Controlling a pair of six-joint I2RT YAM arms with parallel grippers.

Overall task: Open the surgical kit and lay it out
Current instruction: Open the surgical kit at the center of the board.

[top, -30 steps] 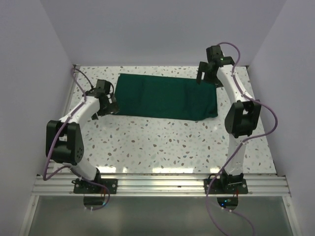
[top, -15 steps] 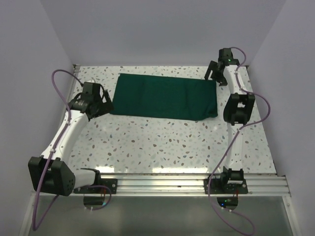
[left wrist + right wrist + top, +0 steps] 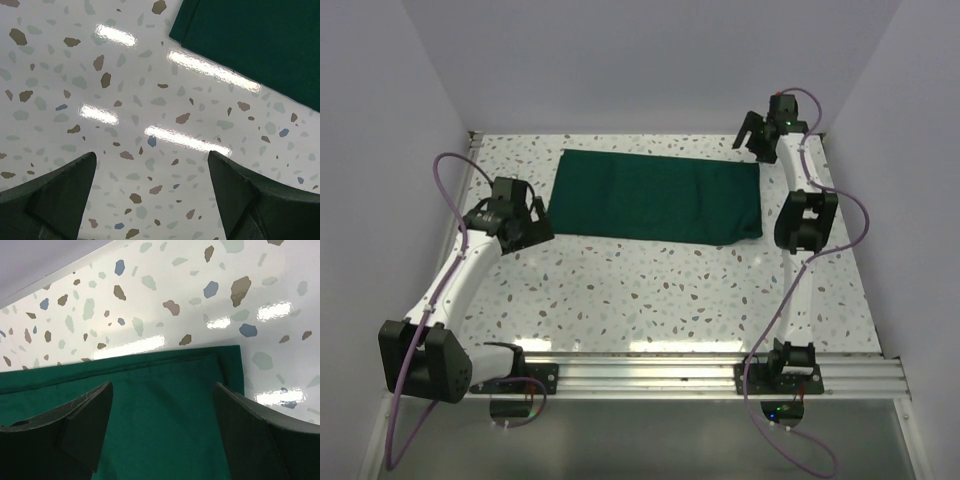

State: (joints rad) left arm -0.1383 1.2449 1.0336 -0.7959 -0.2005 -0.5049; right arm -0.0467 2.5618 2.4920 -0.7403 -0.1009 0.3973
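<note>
The wrap (image 3: 655, 196) lay folded flat on the table (image 3: 650, 290), toward its far edge. The left gripper (image 3: 530, 220), jaws open and empty, was near the wrap's near-left corner. The right gripper (image 3: 754, 137), jaws also open, hung over the wrap's far-right corner.

Here's my left arm (image 3: 470, 266): smooth white shells running between chunky black joint blocks. A purple left cable (image 3: 439, 185) loops wide off its side. My right arm (image 3: 805, 218) is the same build, slim white links with one fat black block halfway along, and its purple right cable (image 3: 866, 228) bows out in a big arc. My left gripper (image 3: 525, 222) is black all over. Up close, its fingers (image 3: 50, 200) are dark matte wedges with paler edges. My right gripper (image 3: 752, 132) is black too, and its fingers (image 3: 75, 435) are the same dark wedges, faintly scuffed along the rims.
</note>
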